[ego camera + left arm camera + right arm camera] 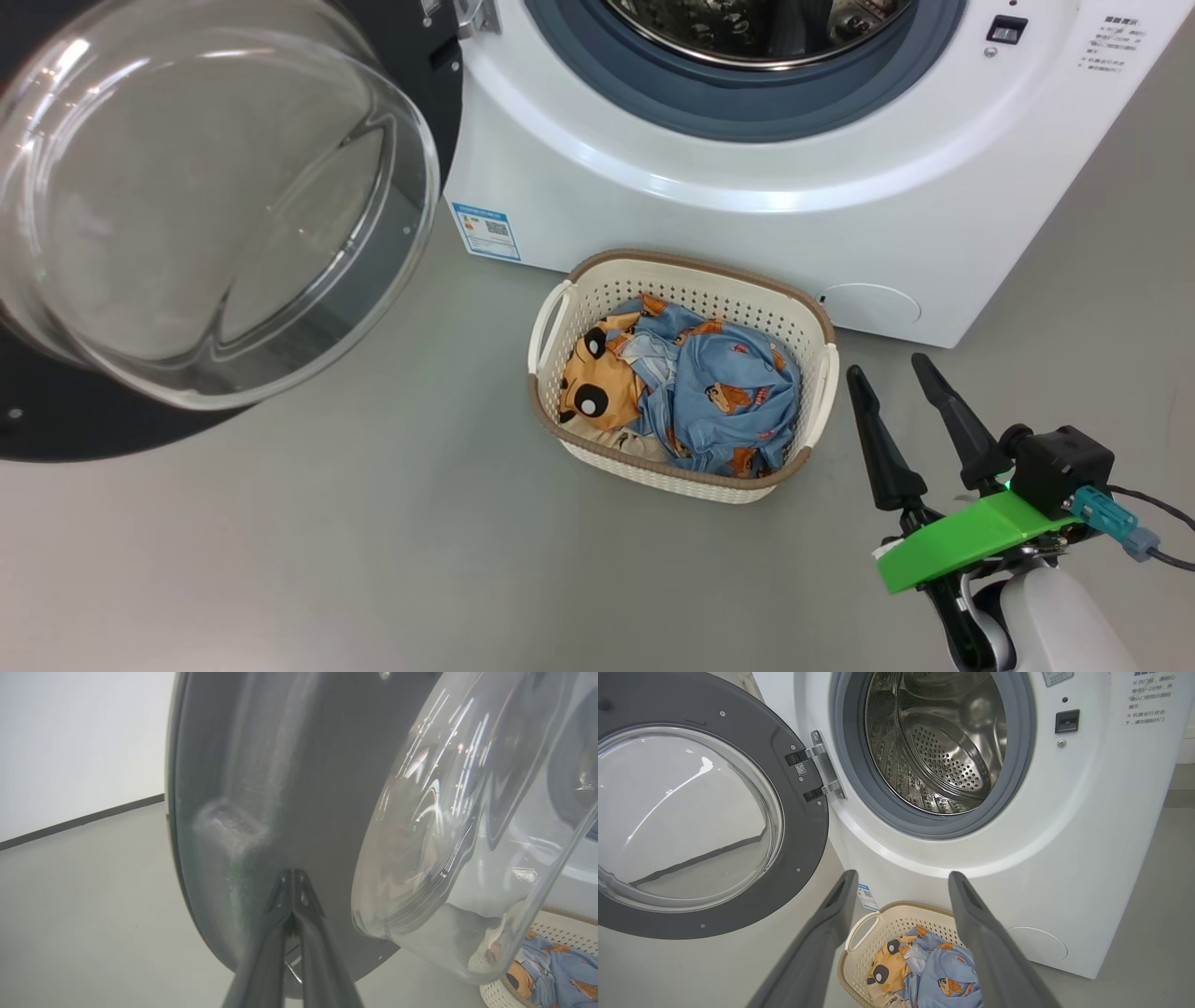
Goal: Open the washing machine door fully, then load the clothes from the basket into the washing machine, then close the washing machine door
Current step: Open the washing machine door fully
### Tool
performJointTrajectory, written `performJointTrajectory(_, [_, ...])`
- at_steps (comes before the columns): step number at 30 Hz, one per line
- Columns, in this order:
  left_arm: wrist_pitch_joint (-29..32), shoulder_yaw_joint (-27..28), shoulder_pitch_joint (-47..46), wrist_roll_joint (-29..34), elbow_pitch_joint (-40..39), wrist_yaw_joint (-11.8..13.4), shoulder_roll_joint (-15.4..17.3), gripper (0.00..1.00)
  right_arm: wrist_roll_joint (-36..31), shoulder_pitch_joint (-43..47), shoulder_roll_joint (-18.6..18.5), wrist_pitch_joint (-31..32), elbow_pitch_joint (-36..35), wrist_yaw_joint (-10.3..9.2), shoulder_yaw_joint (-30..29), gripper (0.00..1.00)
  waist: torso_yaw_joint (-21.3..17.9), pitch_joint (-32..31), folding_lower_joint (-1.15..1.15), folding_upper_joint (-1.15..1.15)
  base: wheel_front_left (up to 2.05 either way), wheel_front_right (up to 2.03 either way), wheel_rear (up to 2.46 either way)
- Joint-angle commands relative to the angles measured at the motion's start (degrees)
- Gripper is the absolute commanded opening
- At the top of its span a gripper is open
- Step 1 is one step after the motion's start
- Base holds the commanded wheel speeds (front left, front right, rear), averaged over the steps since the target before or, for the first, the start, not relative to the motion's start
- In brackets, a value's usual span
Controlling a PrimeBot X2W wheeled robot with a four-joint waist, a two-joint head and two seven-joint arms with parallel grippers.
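Head: washing machine door (215,205) wide open left of the washing machine (747,215), clothes (719,392) in basket (597,271) just in front, our right gripper (887,366) spread nearby; left wrist: left gripper (293,873) pinched empty by door; right wrist: drum (943,746) empty, so we reckon step 2, grab clothes next.

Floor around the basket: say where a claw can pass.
Free: grey floor between the round black glass door and the cream perforated plastic basket, and beside the open right claw. Crowded: behind the basket, at the white washing machine.
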Motion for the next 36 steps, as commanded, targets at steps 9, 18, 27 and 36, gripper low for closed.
performJointTrajectory(9, [-3.4, 0.4, -7.8, 0.9, 8.9, -0.8, 5.4, 0.0, -0.1, -2.0, 1.5, -0.7, -1.2, 0.09, 1.2, 1.0, -1.2, 0.5, 0.0, 0.0, 0.0, 0.0, 0.0])
performJointTrajectory(18, [-5.1, -1.0, -9.6, 0.7, 12.4, -1.3, 5.0, 0.0, 0.1, -1.6, 1.7, -0.7, -1.2, 0.09, 0.7, 1.0, -1.4, -0.1, 0.0, 0.0, 0.0, 0.0, 0.0])
performJointTrajectory(27, [-6.0, -2.2, -9.4, 0.3, 13.1, -1.5, 4.2, 0.0, 0.1, -1.2, 1.7, -0.7, -1.3, 0.09, 0.4, 1.0, -1.2, -0.7, 0.0, 0.0, 0.0, 0.0, 0.0])
performJointTrajectory(36, [-6.6, -2.4, -6.7, -1.4, 10.1, -1.6, 2.9, 0.0, 0.5, -0.1, 1.4, -0.7, -1.4, 0.09, -0.1, 1.0, -0.9, -2.1, 0.0, 0.0, 0.0, 0.0, 0.0])
